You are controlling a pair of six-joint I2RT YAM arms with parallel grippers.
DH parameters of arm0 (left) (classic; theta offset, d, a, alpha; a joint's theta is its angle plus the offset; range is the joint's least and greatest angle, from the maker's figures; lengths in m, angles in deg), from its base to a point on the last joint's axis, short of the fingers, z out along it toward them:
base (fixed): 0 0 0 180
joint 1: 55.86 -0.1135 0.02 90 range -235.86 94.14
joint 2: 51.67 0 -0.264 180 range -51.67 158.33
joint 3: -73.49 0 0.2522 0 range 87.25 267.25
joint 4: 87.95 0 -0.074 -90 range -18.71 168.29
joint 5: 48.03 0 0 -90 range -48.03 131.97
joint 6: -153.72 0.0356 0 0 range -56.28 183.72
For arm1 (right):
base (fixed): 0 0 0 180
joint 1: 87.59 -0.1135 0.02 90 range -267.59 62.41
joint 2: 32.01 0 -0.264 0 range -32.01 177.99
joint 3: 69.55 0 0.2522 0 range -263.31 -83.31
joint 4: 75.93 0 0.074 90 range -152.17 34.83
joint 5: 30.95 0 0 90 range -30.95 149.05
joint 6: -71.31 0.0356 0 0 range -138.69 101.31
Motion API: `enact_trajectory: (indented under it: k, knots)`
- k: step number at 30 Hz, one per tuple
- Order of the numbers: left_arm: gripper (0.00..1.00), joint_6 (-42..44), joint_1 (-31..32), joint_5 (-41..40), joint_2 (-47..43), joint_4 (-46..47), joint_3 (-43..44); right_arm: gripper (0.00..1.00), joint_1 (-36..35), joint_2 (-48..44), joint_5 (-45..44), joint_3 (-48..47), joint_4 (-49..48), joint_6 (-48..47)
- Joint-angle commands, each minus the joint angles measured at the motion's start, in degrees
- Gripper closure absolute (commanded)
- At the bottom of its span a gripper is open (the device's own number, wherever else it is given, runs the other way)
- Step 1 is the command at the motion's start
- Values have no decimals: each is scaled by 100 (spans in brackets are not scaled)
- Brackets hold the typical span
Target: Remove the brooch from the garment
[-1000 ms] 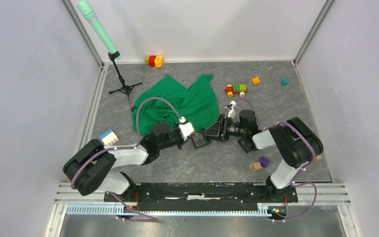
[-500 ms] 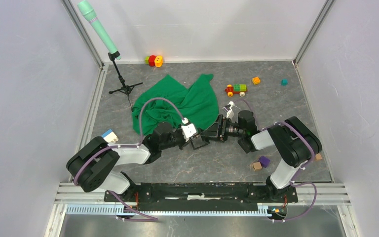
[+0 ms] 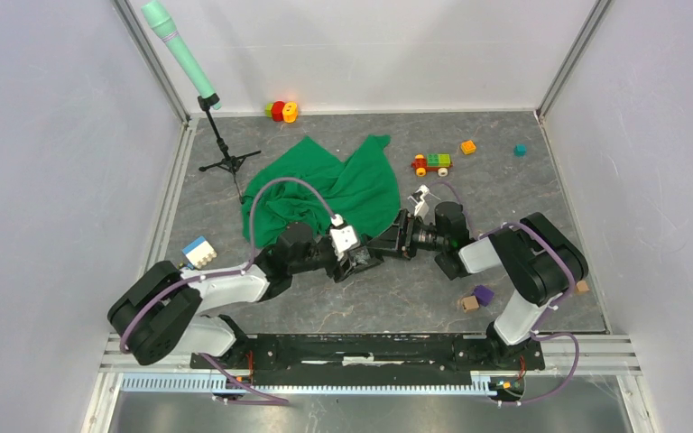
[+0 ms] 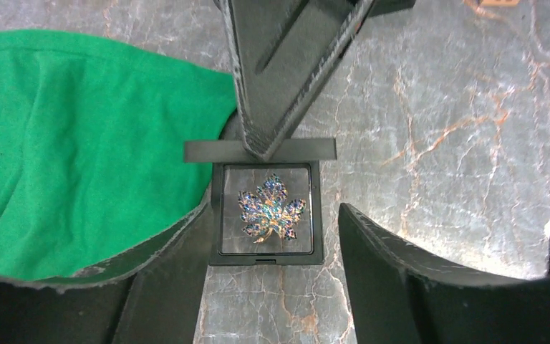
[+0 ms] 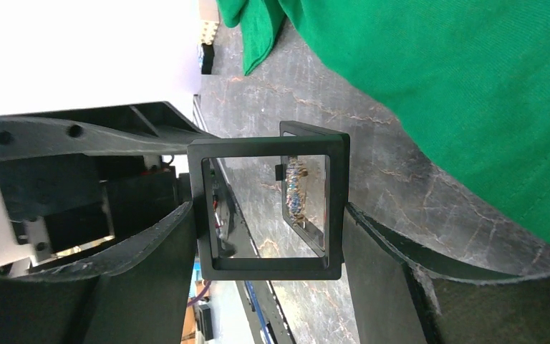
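Observation:
The brooch (image 4: 272, 215), a small leaf with gold and blue-green glints, lies inside a black square frame (image 4: 266, 256) that is held up off the table beside the green garment (image 4: 79, 143). My left gripper (image 4: 274, 206) straddles that frame, open, with a gap on the right side. My right gripper (image 5: 266, 208) is shut on the frame's upright lid (image 5: 268, 269), and the brooch (image 5: 297, 192) shows behind it. From above, both grippers (image 3: 358, 260) (image 3: 388, 244) meet just below the garment (image 3: 325, 185).
A tripod stand (image 3: 226, 162) holding a green tube stands left of the garment. A toy train (image 3: 431, 163), an orange brick (image 3: 467, 146) and a teal cube (image 3: 520, 150) lie at the back right. A blue-white brick (image 3: 198, 250) lies left, with purple (image 3: 483, 294) and tan (image 3: 469, 304) cubes near the right arm.
My left gripper has gone from shut to open and let go of the frame's base, which now hangs from the lid. The right gripper keeps its hold on the lid.

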Motion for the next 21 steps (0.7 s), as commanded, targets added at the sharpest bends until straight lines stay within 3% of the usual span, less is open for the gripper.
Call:
enact_trajectory:
  k: [1,6,7,8,11,16,21]
  knots:
    - [26,-616,24,-220,-417,-343,284,43,63,-23,-91,-208,150,-311]
    - [15,-1160,18,-744,-807,-24,71,43,380,-205,-82,-208,882,-904]
    - [12,-1260,18,-882,-870,-81,93,43,485,-271,370,-205,1049,-1075]
    - [10,-1416,13,-1115,-938,-218,147,43,573,-338,-44,-185,1224,-1224]
    - [0,-2039,0,-1997,-1045,-871,470,42,922,-494,19,-199,1802,-1732]
    - [0,-2929,-26,-3508,-937,-2546,1313,42,1565,-753,-437,-392,3154,-2863]
    - [0,-3352,-155,-4311,-1138,-2631,1213,41,1755,-997,-1524,-848,4329,-3707]
